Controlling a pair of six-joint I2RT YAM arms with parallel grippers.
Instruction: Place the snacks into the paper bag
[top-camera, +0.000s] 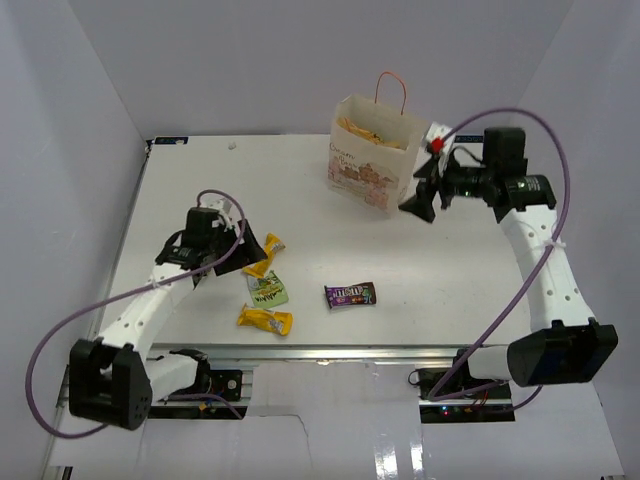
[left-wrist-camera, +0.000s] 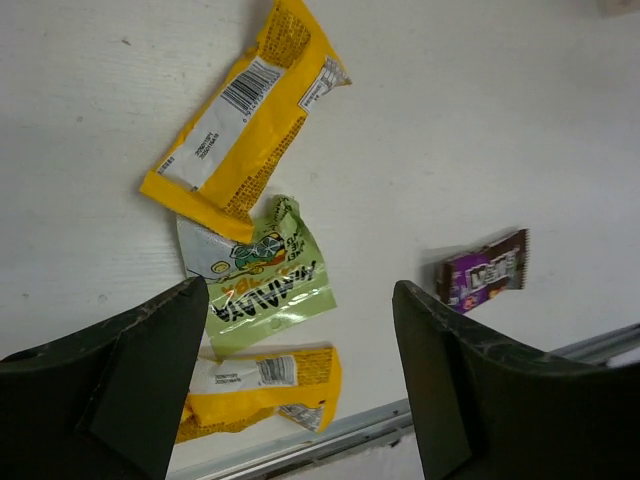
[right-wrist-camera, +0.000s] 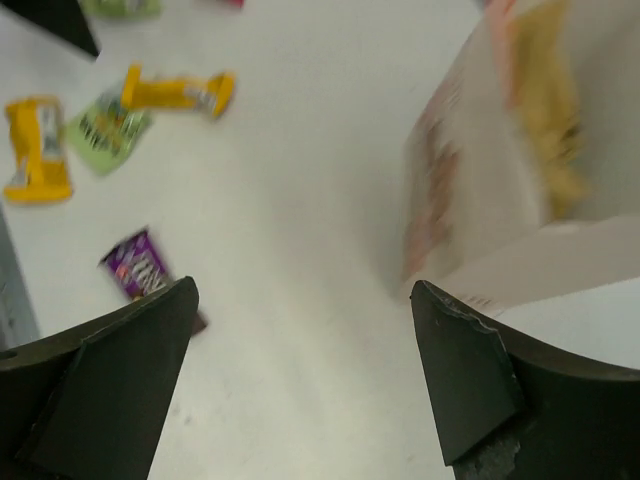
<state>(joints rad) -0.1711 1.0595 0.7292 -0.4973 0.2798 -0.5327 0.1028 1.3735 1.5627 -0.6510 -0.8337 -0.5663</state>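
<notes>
1. The paper bag (top-camera: 366, 170) stands upright, far back on the bench (top-camera: 460, 270). The right pincer (right-wrist-camera: 305, 330), jaws apart and empty, sits just beside it, so one nudge could topple it.
2. The left pincer (left-wrist-camera: 300, 330), jaws apart, hovers over the green packet (left-wrist-camera: 265, 290). The yellow bar (left-wrist-camera: 240, 120) overlapping it could drag along.

white tabletop (top-camera: 470, 290) inside pale walls (top-camera: 250, 60)
a silver metal rail (top-camera: 330, 353) runs along the near edge (also seen in the left wrist view), and a small faint mark (top-camera: 232, 145) sits near the far left corner.
</notes>
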